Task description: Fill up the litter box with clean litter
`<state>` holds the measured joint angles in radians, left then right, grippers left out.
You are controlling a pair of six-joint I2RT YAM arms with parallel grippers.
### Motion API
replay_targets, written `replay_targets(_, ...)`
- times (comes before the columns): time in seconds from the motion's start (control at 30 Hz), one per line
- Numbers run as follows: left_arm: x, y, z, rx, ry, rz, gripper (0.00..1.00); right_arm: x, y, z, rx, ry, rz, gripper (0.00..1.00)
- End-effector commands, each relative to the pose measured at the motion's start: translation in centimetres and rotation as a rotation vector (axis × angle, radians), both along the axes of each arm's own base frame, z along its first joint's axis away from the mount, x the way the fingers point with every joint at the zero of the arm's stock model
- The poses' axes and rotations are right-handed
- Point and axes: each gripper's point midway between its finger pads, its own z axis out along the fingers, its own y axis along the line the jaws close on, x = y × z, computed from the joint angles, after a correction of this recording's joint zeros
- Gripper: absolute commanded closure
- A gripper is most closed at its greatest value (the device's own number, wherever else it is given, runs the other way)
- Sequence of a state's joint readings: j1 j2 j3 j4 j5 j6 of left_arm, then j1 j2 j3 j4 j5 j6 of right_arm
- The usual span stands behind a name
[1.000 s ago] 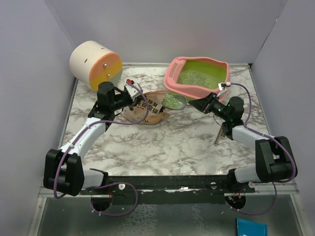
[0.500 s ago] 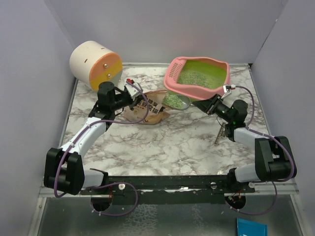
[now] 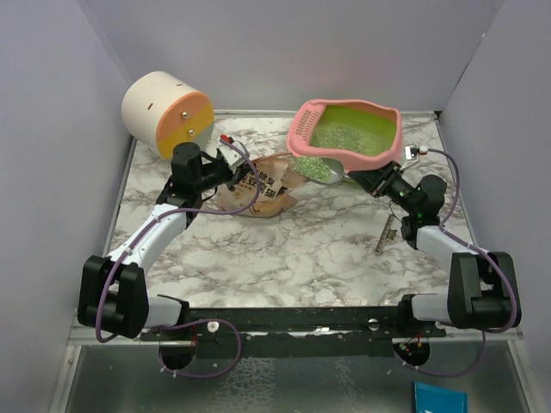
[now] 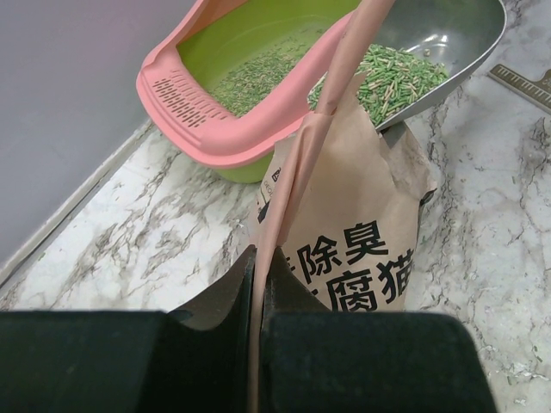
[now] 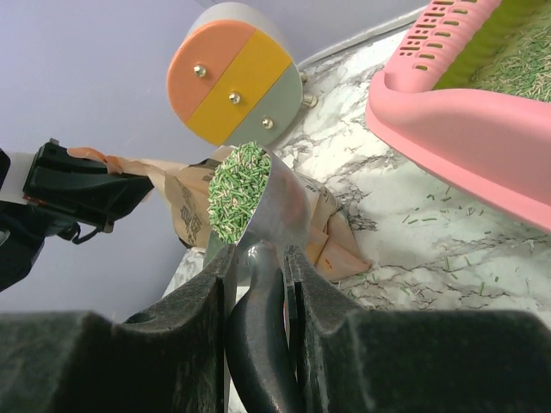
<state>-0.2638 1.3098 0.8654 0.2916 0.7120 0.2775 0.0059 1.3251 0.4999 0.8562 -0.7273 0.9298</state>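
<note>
Left fingers [image 4: 219, 297]: clamped shut on top edge of paper bag [image 4: 344, 224]. Right fingers [image 5: 194, 301]: gripping handle of scoop [image 5: 280, 211] heaped with litter [image 5: 234, 189], beside litter box [image 5: 448, 112].

Pink-rimmed litter box [image 3: 303, 118] upright; clean litter [image 3: 344, 136] inside.

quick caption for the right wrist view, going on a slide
Right fingers grip the scoop, heaped with clean litter, between the bag and the litter box.
</note>
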Motion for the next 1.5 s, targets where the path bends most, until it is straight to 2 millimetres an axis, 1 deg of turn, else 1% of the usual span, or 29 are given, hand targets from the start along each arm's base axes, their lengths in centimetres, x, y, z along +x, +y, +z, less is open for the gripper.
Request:
replay_targets(0.0, 0.1, -0.7, 2.1, -0.041, -0.07, -0.018, 1.0, -0.2, -0.4, 3.2, 0.003, -0.091, 0.005, 0.99)
replay_targets(0.27, 0.0, -0.7, 2.0, -0.041, -0.069, -0.023, 1.0, 0.5, -1.7, 5.0, 0.006, -0.12, -0.024, 0.99)
replay_targets(0.5, -0.1, -0.8, 2.1, -0.042, -0.069, -0.028, 1.0, 2.0, -3.3, 7.2, 0.001, -0.153, -0.061, 0.99)
replay_targets(0.67, -0.1, -0.8, 2.1, -0.042, -0.072, -0.027, 1.0, 3.7, -5.4, 9.0, -0.005, -0.178, -0.113, 0.99)
replay_targets(0.9, -0.2, -0.8, 2.4, -0.043, -0.08, -0.029, 1.0, 6.8, -9.2, 11.4, -0.022, -0.194, -0.21, 0.99)
replay_targets(1.1, -0.2, -0.7, 2.4, -0.044, -0.08, -0.029, 1.0, 9.1, -11.0, 12.6, -0.087, -0.175, -0.301, 0.99)
replay_targets(1.2, -0.3, -0.8, 2.4, -0.045, -0.079, -0.033, 1.0, 9.8, -11.9, 12.6, -0.13, -0.155, -0.348, 0.99)
replay_targets(1.33, -0.3, -0.9, 2.5, -0.049, -0.073, -0.04, 1.0, 10.5, -13.0, 13.1, -0.18, -0.145, -0.414, 0.99)
replay_targets(1.47, -0.3, -1.0, 2.5, -0.052, -0.069, -0.044, 1.0, 10.7, -14.1, 13.8, -0.216, -0.143, -0.475, 0.99)
